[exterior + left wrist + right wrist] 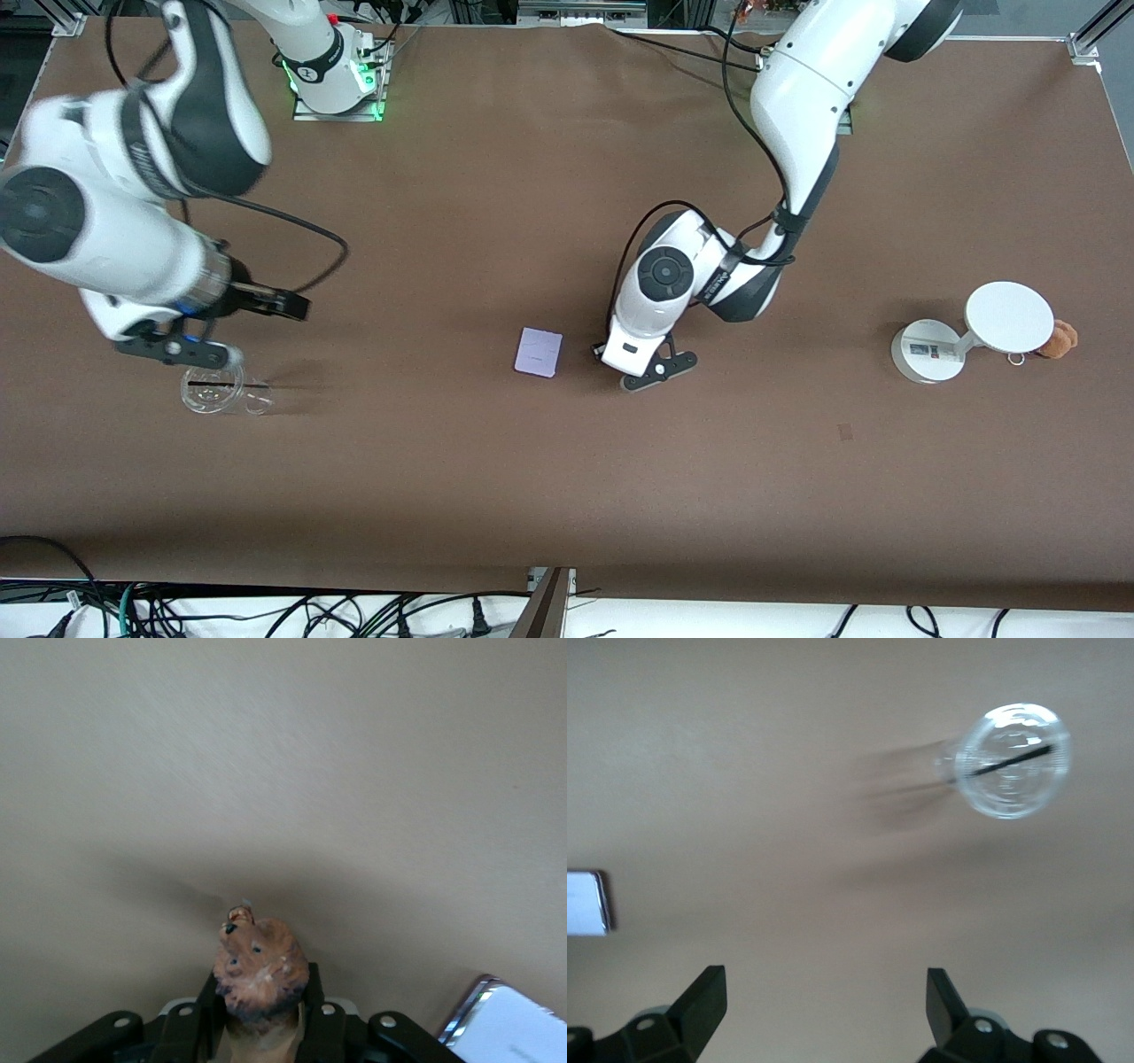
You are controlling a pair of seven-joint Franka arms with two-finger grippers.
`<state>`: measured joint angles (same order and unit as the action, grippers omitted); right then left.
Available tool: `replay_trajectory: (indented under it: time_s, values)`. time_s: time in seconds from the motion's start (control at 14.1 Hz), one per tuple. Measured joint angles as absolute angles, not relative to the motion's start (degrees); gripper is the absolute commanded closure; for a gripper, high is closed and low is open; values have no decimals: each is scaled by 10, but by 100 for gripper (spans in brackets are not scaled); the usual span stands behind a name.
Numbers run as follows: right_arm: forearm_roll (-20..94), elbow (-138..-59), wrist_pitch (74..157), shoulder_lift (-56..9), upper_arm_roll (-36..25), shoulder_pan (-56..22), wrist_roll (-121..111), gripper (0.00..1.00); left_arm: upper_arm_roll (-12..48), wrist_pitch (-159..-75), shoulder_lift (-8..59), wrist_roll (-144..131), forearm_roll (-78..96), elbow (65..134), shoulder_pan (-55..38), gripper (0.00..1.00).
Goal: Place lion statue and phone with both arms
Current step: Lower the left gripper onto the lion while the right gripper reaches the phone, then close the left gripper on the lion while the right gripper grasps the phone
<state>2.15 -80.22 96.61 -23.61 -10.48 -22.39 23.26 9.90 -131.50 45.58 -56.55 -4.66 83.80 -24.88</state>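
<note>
- Reddish-brown, the lion sits clamped between the fingers of the left tool, head pointing out from the jaws; in the front view it is hidden under that tool, which hangs low over the middle of the brown tabletop.
- Pale lavender-white, the phone lies flat on the tabletop just beside the left tool, toward the right arm's end; no tool touches it. One of its corners shows in the left wrist view.
- Over its own end of the tabletop, the right tool hangs with fingers spread wide and nothing between them. It is high above and off to one side of a clear glass piece with a dark line across it, and well apart from the phone.
- A white two-disc stand is near the left arm's end, with an orange-brown plush touching its edge.
- Judged from this: the lion is picked up but not yet set down, so its half is partly done.
- The phone's half looks not yet begun; the right arm must first reach it.
- Where either thing should go, the pictures do not show.
</note>
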Motion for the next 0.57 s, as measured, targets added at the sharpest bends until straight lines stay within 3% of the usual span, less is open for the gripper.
replay_trajectory:
  time_s: [0.57]
  values:
    - [68, -801, 1171, -366, -103, -331, 433, 0, 106, -1293, 373, -260, -47, 948, -80, 100]
